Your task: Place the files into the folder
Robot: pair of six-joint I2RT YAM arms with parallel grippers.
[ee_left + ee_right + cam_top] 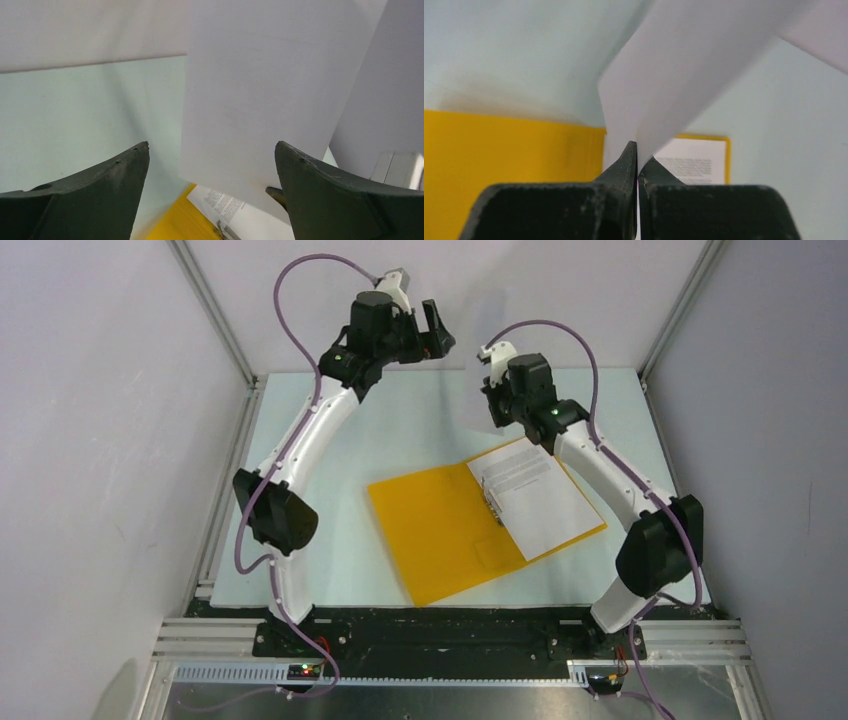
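Right now the folder lies open and flat on the table, its orange-yellow inside facing up. On the folder's right half rest the files, white sheets with blocks of small black print, just beside the metal clip at the folder's spine. The folder's left half shows plain yellow.

Above the folder's far edge, the right arm's fingers are pressed together on the lower edge of a white sheet. This sheet rises from the pinch and spreads away, held clear of the folder, and the face that shows looks blank. In the right wrist view, the yellow of the folder shows below and to the left of the pinch, and the printed files below and to the right.

Beyond the folder's far edge and higher up, the left arm's fingers stand wide apart and hold nothing. The white sheet hangs in front of them, and as far as the left wrist view shows it touches neither finger. A corner of the folder and the files is visible beneath it.
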